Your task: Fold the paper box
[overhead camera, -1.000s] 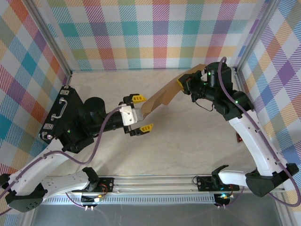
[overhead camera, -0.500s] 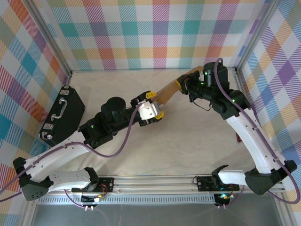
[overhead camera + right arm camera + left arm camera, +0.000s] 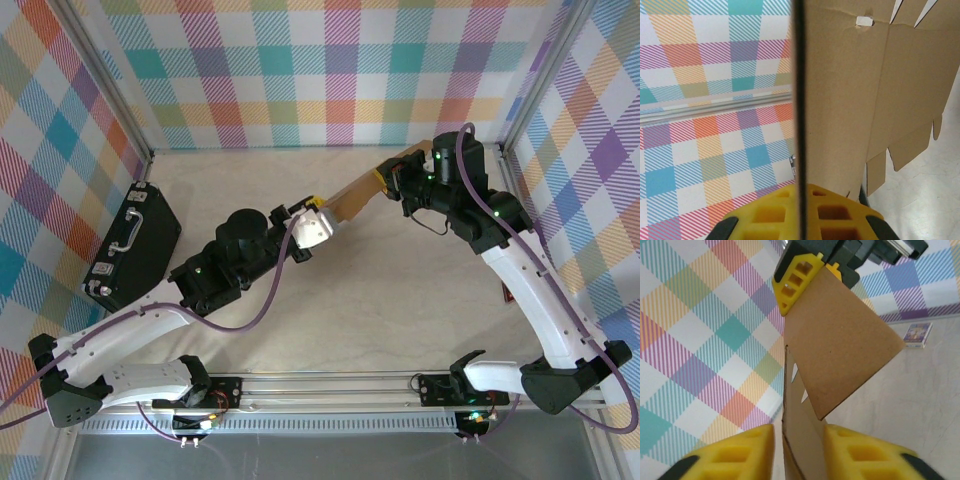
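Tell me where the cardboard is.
In the top view the cardboard hangs over the far middle of the table, spanning between the right end effector and the left end effector.

box (image 3: 352, 196): above table (image 3: 400, 310), left gripper (image 3: 315, 215) at near-left end, right gripper (image 3: 385, 180) at far-right end
case (image 3: 135, 245): table's left edge
packet (image 3: 917, 335): on table, by wall

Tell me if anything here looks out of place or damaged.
Nothing looks damaged. The cardboard sheet is held off the table, clamped by the right gripper, the left gripper straddling its other end. One stray: a small printed packet lies loose on the table.
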